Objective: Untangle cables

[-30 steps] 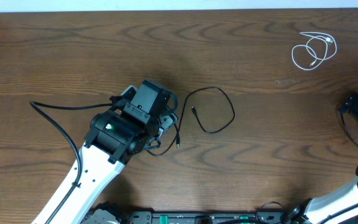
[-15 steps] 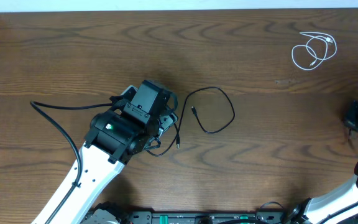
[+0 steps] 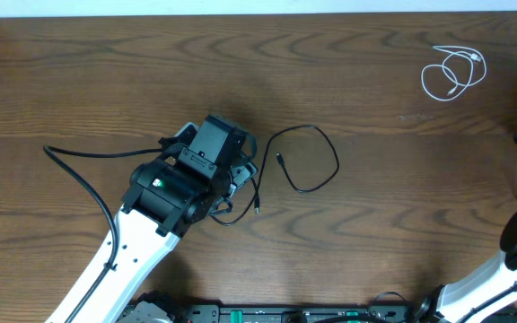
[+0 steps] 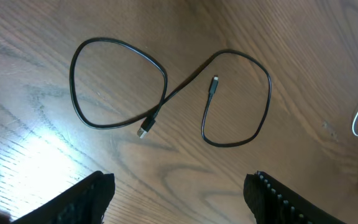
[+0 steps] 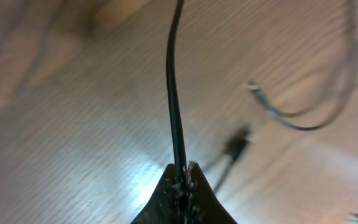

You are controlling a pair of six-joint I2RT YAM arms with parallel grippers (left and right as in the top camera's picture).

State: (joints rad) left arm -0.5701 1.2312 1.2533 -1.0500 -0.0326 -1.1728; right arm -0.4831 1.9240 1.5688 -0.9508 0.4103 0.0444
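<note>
The right gripper (image 5: 182, 173) is pinched tight on a thin black flexible cord (image 5: 174, 93); over the last second it has swung from the near right out towards the far right edge of the brown wooden table (image 3: 106, 72), drawing that cord away from the others; the blurred plug and loop beneath it may be the cord's own loose end. The left gripper (image 4: 179, 199) has not shifted, jaws spread and empty above the black figure-of-eight cable (image 4: 166, 93) at centre; the white coiled cable (image 3: 453, 74) lies far right, well apart; the separating looks nearly done.
</note>
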